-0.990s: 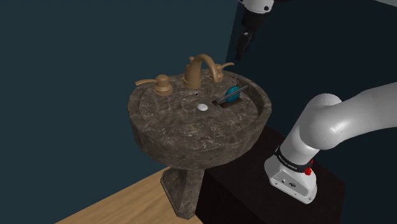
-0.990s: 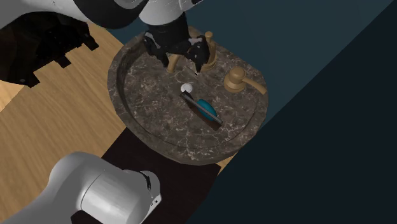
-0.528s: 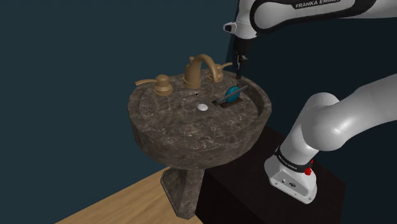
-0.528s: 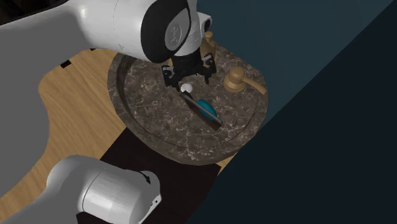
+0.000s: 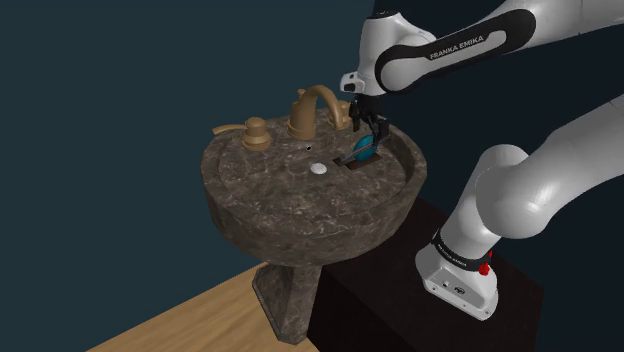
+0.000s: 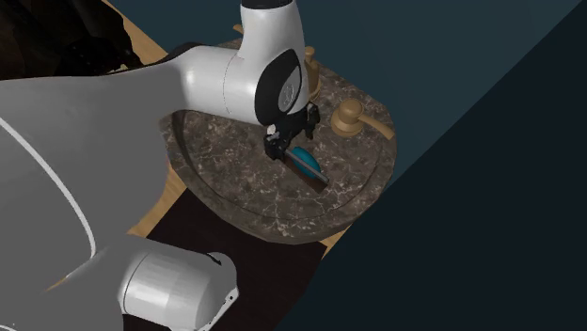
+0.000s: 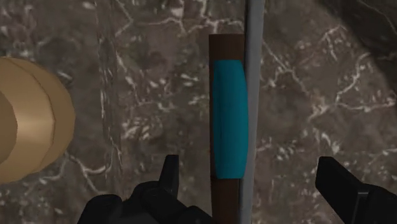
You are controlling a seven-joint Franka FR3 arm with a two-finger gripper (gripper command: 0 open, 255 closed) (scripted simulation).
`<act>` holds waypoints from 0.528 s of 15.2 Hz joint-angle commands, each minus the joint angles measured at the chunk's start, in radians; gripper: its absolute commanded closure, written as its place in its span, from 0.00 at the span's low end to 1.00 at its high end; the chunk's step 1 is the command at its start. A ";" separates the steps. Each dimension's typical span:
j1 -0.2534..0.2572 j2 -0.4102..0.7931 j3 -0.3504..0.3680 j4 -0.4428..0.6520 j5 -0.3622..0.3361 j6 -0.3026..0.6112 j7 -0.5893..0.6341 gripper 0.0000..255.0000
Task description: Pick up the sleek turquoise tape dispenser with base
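Gripper (image 7: 248,170) has come down from high above the brass faucet (image 5: 318,104) to just over the marble sink (image 5: 300,205). Fingers spread wide, holding nothing. Turquoise tape dispenser (image 7: 228,121) lies in the basin between them, untouched, nearer one finger. Closing likely next.

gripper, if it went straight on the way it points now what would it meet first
Most likely the turquoise tape dispenser, lying between the fingers of the open gripper; the dark marbled sink lies beneath it. Depth is unclear.
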 commanded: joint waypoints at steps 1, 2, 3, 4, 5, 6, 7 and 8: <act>0.004 0.026 -0.010 -0.010 -0.008 0.035 -0.020 0.00; 0.004 0.034 -0.013 -0.018 -0.010 0.050 -0.017 0.00; 0.003 0.042 -0.015 -0.026 -0.013 0.066 -0.015 0.00; 0.003 0.051 -0.018 -0.034 -0.015 0.082 -0.013 0.00; 0.003 0.060 -0.020 -0.041 -0.017 0.099 -0.010 0.00; 0.002 0.075 -0.024 -0.052 -0.021 0.124 -0.007 0.00; 0.002 0.075 -0.024 -0.052 -0.021 0.124 -0.007 0.00; 0.002 0.075 -0.024 -0.052 -0.021 0.124 -0.007 0.00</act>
